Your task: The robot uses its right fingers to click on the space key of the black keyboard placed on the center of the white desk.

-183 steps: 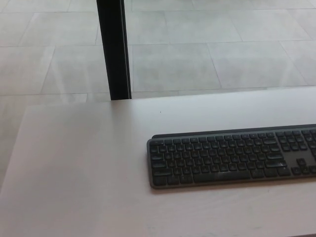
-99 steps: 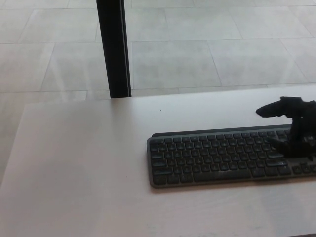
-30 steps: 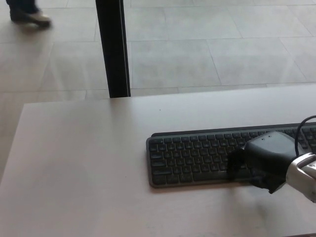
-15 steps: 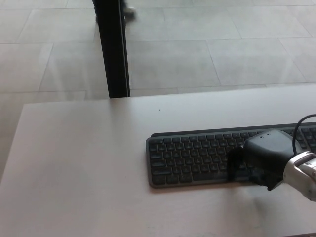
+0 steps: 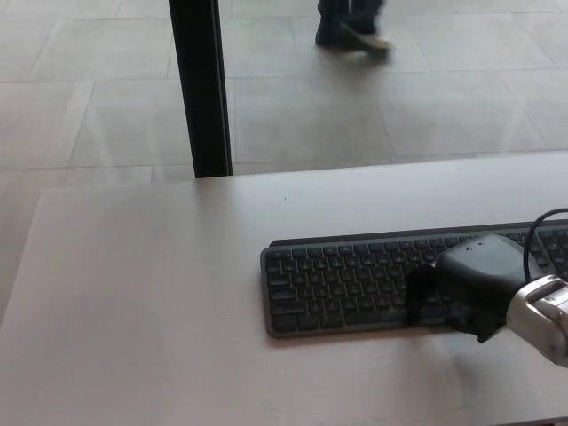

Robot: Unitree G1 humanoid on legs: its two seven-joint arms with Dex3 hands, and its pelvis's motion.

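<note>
Gray floor tiles lie past the white desk (image 5: 133,293). Right hand (image 5: 466,288) covers the black keyboard (image 5: 355,284); its grip can't be seen. Keys look springy, so press the space key gently.

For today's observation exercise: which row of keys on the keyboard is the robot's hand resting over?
The bottom row, nearest the desk's front edge: the right hand covers that row of the black keyboard, while the top rows stay visible.
</note>
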